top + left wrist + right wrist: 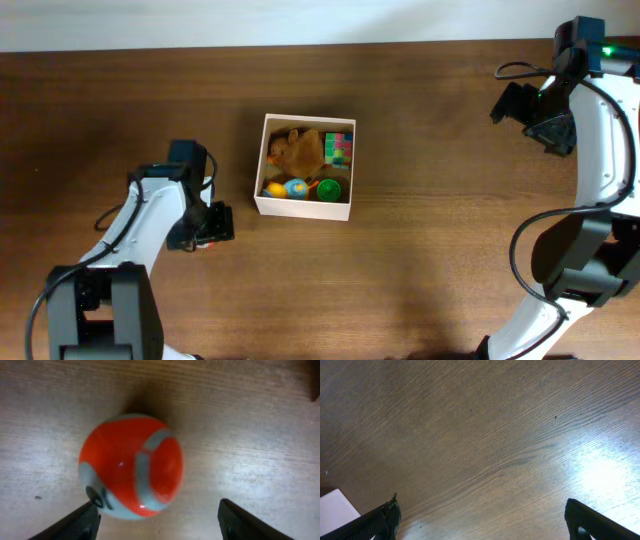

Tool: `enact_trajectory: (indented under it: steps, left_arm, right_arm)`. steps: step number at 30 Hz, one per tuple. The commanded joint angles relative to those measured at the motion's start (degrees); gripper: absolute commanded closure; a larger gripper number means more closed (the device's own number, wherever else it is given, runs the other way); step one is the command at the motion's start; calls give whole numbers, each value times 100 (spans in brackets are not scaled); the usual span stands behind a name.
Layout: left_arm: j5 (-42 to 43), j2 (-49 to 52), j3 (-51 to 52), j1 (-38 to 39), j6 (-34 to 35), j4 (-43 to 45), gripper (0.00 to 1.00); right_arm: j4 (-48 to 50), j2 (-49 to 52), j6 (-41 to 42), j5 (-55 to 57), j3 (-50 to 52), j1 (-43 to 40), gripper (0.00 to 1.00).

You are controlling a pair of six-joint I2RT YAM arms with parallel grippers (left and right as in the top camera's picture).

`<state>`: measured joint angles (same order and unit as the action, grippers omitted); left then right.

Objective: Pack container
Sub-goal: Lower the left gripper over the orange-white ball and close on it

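Observation:
The container [303, 209] is a square white-walled box at the table's middle, holding a brown toy [297, 150], coloured blocks [340, 146] and several small round toys. To its left my left gripper [207, 232] points down at the table. In the left wrist view a red and grey ball [131, 465] lies on the wood just ahead of the left gripper [159, 522], whose jaws stand open. The ball sits close to the left finger [75, 522] and well apart from the other. Far right at the back, my right gripper [522, 108] is open over bare wood [480, 460].
A white corner [337, 505] shows at the lower left of the right wrist view. The table's back edge [300, 45] meets a pale wall. Both arm bases stand at the front edge.

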<state>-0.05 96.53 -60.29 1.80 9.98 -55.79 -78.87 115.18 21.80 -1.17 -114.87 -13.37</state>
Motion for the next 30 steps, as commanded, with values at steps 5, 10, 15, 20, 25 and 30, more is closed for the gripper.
enact_trajectory:
  steps: [5, 10, 15, 20, 25, 30]
  left_arm:
    - [-111, -33, 289, -11, 28, 433, 23]
    - [-127, -33, 310, -11, 33, 654, 23]
    - [-129, -31, 310, -11, 33, 876, 23]
    - [-146, -22, 310, -11, 31, 1067, 23]
    - [-144, 66, 317, -11, 31, 1134, 23]
    - [-120, 293, 317, -11, 28, 1119, 23]
  right_arm:
    - [2, -70, -37, 31, -83, -22, 1]
    - [2, -70, -37, 31, -83, -22, 1]
    - [2, -70, -37, 31, -83, -22, 1]
    - [2, -70, -37, 31, -83, -22, 1]
    - [2, -70, -37, 31, -83, -22, 1]
    - [2, -70, -37, 31, -83, -22, 1]
